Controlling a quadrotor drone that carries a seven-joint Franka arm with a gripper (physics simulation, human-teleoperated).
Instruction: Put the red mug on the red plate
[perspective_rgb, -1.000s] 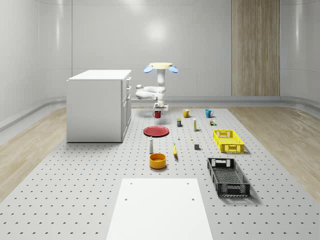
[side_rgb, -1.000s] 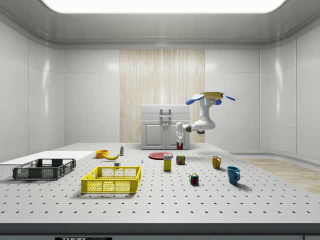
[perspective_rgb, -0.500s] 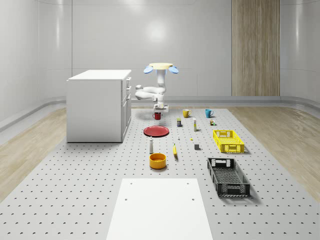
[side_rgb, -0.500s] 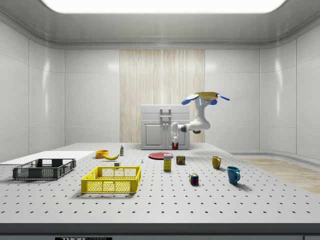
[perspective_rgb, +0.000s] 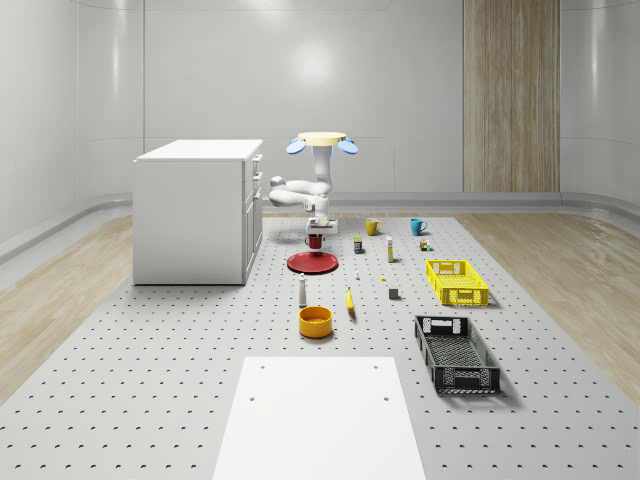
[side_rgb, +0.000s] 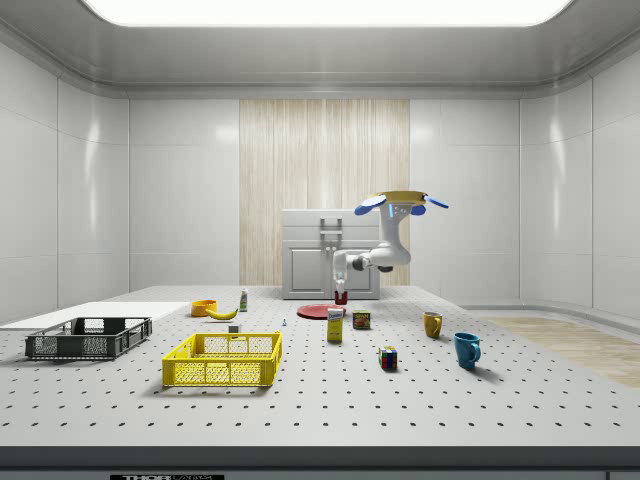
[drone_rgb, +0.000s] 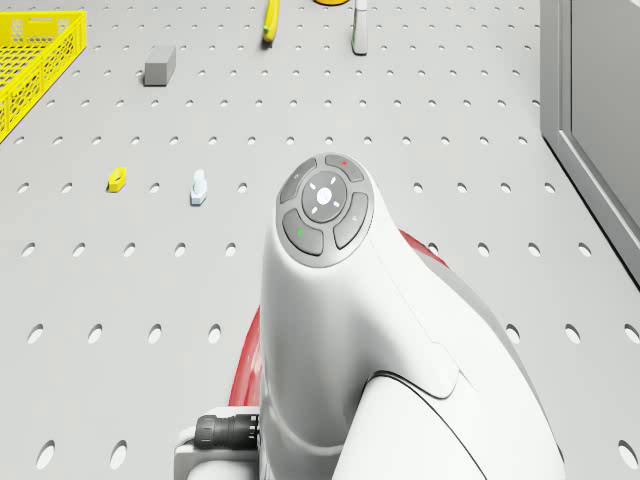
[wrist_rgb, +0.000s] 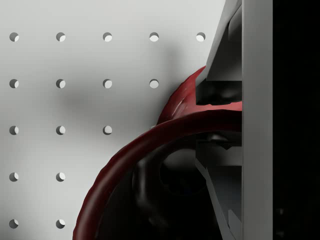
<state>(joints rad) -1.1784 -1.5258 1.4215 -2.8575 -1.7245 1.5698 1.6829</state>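
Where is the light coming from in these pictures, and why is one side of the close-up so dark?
Side view: a long bright ceiling panel lights the room. Whole-scene view: soft glare on the back wall, a shadow under the black mesh crate. Wrist view: the white two-finger gripper, shut on the dark red mug, darkens one side; a soft shadow lies on the perforated table.

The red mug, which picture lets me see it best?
The wrist view: the red mug looms close, its rim pinched by the gripper. In the whole-scene view and side view it is a small red spot held above the red plate, under the hovering drone.
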